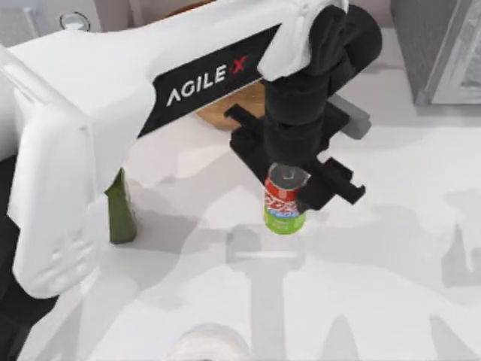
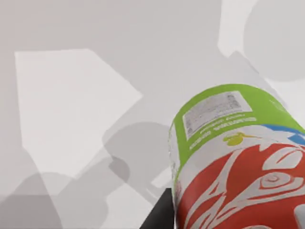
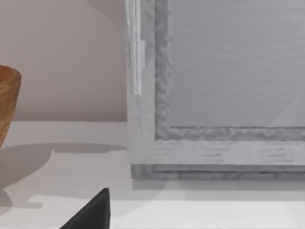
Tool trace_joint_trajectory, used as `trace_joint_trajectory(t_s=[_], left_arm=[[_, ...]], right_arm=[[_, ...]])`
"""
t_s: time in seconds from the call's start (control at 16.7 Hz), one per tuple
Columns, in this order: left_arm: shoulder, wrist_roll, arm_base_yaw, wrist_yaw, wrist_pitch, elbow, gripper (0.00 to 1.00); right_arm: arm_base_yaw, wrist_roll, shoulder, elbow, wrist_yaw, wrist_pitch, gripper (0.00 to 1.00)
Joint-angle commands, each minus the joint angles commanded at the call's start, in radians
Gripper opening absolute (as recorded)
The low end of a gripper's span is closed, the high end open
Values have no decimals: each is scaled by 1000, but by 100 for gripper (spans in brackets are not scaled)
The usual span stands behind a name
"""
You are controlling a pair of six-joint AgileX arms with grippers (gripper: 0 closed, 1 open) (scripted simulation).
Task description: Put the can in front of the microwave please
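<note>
The can has a silver top, a red band and a green base. My left gripper is shut on it near the middle of the table and holds it upright above the surface. In the left wrist view the can fills the near side, with its green base toward the table and its shadow below. The microwave stands at the far right corner, well to the right of the can. The right wrist view faces the microwave's grey door from close by, with a black edge of my right gripper low in the picture.
A green bottle stands at the left, under my left arm. A wooden bowl sits at the back behind the gripper, and the bowl also shows left of the microwave. A white round object lies at the front edge.
</note>
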Motion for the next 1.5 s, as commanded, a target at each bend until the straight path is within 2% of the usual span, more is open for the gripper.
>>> trace_joint_trajectory(t_s=[0.18, 0.72, 0.9, 1.14, 1.5], left_arm=[[-78, 58, 127, 18, -12, -1, 0], [-311, 232, 758, 2, -53, -32, 0], [-288, 244, 913, -11, -29, -83, 0], [-158, 230, 991, -11, 29, -158, 0], [-107, 221, 994, -9, 53, -180, 0]], right_arm=[[0, 0, 0, 0, 0, 0, 100], [0, 0, 0, 0, 0, 0, 100], [0, 0, 0, 0, 0, 0, 100], [0, 0, 0, 0, 0, 0, 100], [0, 0, 0, 0, 0, 0, 100]])
